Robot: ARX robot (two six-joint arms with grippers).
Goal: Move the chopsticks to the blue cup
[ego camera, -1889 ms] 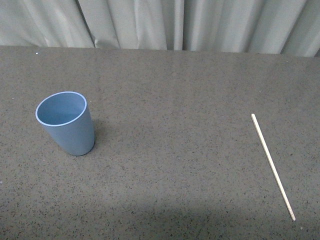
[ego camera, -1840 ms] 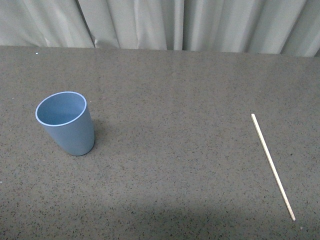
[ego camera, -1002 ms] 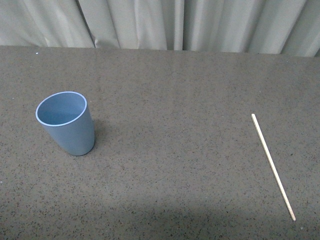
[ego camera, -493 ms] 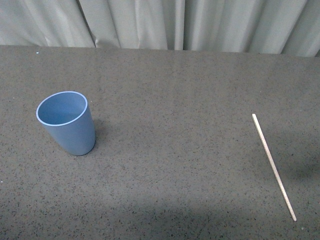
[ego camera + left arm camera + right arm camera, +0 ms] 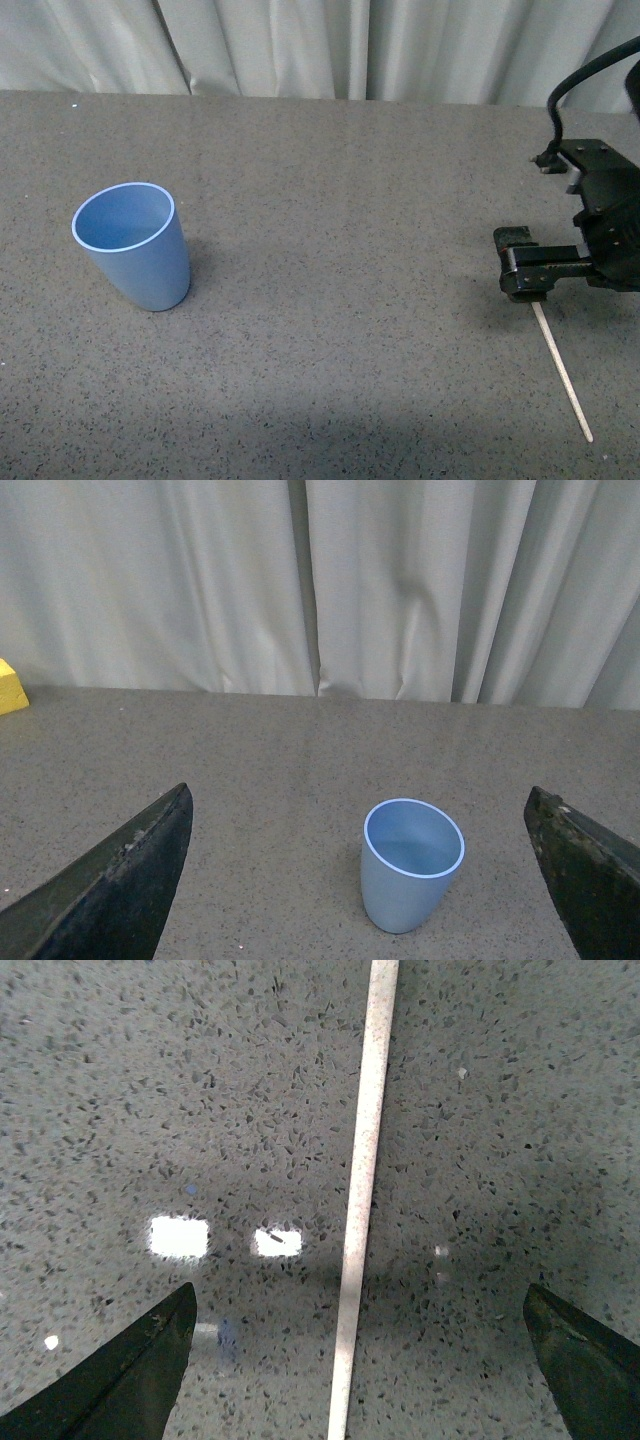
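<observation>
A blue cup [image 5: 133,247] stands upright on a speckled grey table [image 5: 350,300]. Well to its right lie the chopsticks [image 5: 560,365], one pale stick lying flat. The right hand [image 5: 518,265] hovers over its far end, spread wide. The left hand [image 5: 358,792], also spread wide, faces the cup.

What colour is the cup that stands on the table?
Light blue, with a paler rim. The blue cup shows best in the front view.

The blue cup [image 5: 131,245] stands upright and empty on the left of the counter [image 5: 350,180]. It is light blue with a paler rim and tapers to its base. The chopstick [image 5: 563,372], thin, straight and pale, lies flat well apart on the right, running diagonally.
</observation>
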